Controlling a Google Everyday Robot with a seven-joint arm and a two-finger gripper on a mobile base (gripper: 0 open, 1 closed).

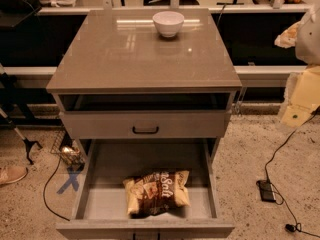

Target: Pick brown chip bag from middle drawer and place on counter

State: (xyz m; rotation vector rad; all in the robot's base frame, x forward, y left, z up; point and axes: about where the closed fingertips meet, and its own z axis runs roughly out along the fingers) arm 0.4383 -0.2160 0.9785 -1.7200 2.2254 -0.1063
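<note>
Brown chip bag [157,192] in open middle drawer [95,184]
Gripper [299,104] at right edge, beside counter [125,59]; its state cannot be told; 1 white bowl [168,23] on counter

Colours: worktop [125,59] glossy taupe-grey; middle drawer [102,204] grey, light-grey floor; brown chip bag [156,191] dark-brown and pale-yellow, white lettering; bowl [168,23] white; jaws, right edge, pale yellow.

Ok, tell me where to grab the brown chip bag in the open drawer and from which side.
Probably from straight above: the brown chip bag lies flat on the floor of the middle drawer, near the front, and the tall walls block side approaches. Pinch across its puffed middle, along its short front-to-back width. The gripper hangs at the view's right edge, outside the drawer.
</note>
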